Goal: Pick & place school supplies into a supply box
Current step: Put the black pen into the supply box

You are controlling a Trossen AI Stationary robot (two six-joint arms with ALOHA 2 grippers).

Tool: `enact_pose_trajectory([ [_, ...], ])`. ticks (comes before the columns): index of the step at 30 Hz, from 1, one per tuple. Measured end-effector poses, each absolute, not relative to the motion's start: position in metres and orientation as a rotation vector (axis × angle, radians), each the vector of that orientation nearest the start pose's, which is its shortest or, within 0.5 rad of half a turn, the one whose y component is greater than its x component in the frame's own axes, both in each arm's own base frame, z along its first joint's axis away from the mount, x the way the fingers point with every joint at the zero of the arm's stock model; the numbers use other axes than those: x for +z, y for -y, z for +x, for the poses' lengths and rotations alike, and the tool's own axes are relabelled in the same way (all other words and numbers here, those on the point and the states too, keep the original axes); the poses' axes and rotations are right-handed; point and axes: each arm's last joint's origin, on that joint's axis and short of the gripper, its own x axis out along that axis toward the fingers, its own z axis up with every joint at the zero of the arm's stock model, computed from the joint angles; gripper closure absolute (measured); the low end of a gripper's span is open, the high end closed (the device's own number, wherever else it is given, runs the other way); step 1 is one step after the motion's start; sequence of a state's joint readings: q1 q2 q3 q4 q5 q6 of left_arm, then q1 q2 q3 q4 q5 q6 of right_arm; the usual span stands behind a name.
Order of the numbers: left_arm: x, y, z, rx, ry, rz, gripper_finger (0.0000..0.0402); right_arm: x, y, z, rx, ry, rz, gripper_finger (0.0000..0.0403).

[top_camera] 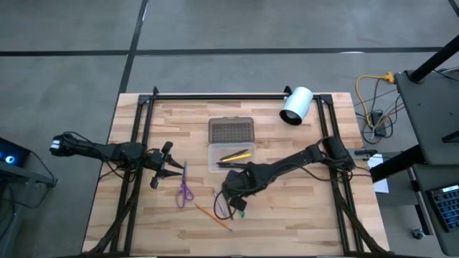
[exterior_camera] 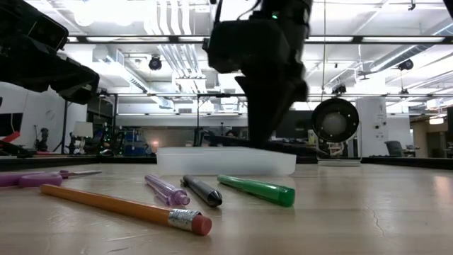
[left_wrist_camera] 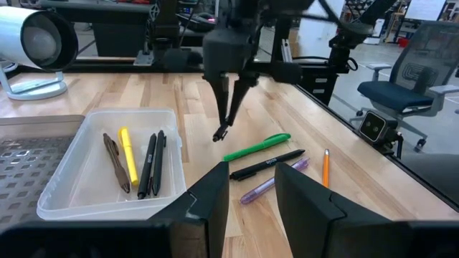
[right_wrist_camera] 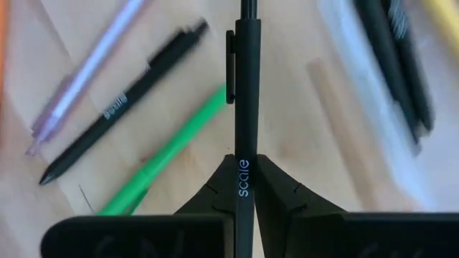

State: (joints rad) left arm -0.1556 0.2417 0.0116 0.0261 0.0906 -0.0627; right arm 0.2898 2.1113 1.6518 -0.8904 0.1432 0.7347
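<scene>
My right gripper [top_camera: 234, 195] hangs over the table's middle, just near of the supply box [top_camera: 231, 158], and is shut on a black pen [right_wrist_camera: 244, 93]. The clear box holds a brown, a yellow and two black pens [left_wrist_camera: 136, 163]. Its dotted lid [top_camera: 231, 130] lies flat on the box's far side. Under and beside the right gripper, a green pen [left_wrist_camera: 258, 147], a black pen [left_wrist_camera: 267, 165], a purple pen [left_wrist_camera: 272, 183] and an orange pencil [left_wrist_camera: 325, 166] lie on the wood. Purple-handled scissors [top_camera: 184, 192] lie to their left. My left gripper [top_camera: 162, 166] waits open at the left. My right gripper pinches the black pen's barrel at its printed word [right_wrist_camera: 244, 188] between the two fingers. The fingers come from above, pointing steeply down, and the pen lies across them, about level, at their tips. It is held below the gripper, its tip [left_wrist_camera: 217, 136] clear of the table.
A white cylinder [top_camera: 296, 105] lies at the far right of the table. Black frame rails [top_camera: 215, 95] run along the far edge and down both sides. Bare wood lies right of the green pen and along the near edge.
</scene>
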Motion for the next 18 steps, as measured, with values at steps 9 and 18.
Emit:
enact_pose_trajectory([
  [9,0.15,0.02,0.109,-0.239,-0.212,-0.055,0.0303,0.208,-0.104,0.42,-0.295,-1.201,0.056,0.039],
  [18,0.15,0.02,0.109,-0.239,-0.212,-0.056,0.0303,0.216,-0.086,0.425,-0.279,-1.188,-0.156,0.039],
])
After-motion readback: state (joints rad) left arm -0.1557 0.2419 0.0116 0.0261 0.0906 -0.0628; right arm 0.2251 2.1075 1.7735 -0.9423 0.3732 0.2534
